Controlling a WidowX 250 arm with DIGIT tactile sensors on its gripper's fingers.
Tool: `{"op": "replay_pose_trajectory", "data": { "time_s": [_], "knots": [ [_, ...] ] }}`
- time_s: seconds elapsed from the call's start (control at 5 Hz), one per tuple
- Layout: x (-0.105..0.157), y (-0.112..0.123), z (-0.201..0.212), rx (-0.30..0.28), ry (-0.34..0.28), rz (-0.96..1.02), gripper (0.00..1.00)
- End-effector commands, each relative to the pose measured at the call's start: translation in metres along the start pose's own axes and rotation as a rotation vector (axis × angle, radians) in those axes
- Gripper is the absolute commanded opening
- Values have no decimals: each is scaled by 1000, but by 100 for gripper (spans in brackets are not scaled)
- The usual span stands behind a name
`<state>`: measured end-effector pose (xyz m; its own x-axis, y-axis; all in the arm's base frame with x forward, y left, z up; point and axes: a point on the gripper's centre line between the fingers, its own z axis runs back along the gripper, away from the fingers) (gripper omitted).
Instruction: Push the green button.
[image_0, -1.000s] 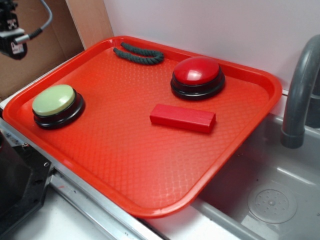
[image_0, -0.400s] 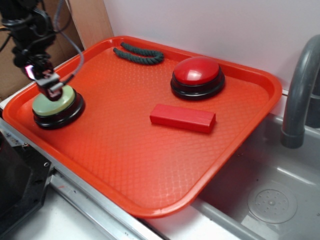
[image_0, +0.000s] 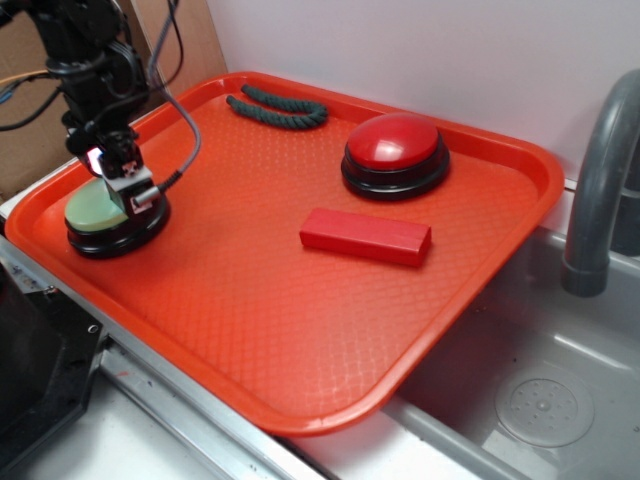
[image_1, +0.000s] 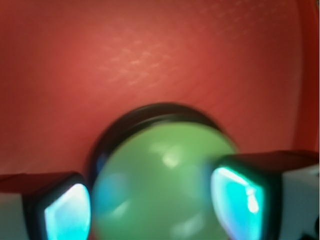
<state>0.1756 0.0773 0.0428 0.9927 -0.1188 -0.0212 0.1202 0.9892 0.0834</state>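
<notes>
The green button (image_0: 90, 213), a pale green dome on a black base, sits at the left end of the red tray (image_0: 280, 340). My gripper (image_0: 127, 187) is down on the right part of its dome, touching or just above it. In the wrist view the dome (image_1: 160, 180) fills the space between my two fingertips (image_1: 67, 212), which stand wide apart on either side of it. The gripper (image_1: 150, 205) is open and holds nothing.
On the tray are a red domed button (image_0: 395, 150) at the back right, a red block (image_0: 365, 236) in the middle and a dark green rope (image_0: 280, 110) at the back. A sink (image_0: 540, 400) with a grey faucet (image_0: 600, 180) lies to the right.
My gripper came in from the upper left, dropped onto the green button, and has since shifted a little right across its dome. The other things have not moved.
</notes>
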Motion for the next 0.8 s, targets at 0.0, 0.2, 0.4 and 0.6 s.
{"op": "replay_pose_trajectory", "data": {
  "time_s": [0.0, 0.2, 0.4, 0.6],
  "knots": [
    [4, 6, 9, 3, 7, 16, 100],
    [-1, 5, 35, 8, -16, 31, 100],
    [-9, 6, 60, 28, -19, 55, 100],
    [-15, 8, 81, 42, -4, 85, 100]
  ]
}}
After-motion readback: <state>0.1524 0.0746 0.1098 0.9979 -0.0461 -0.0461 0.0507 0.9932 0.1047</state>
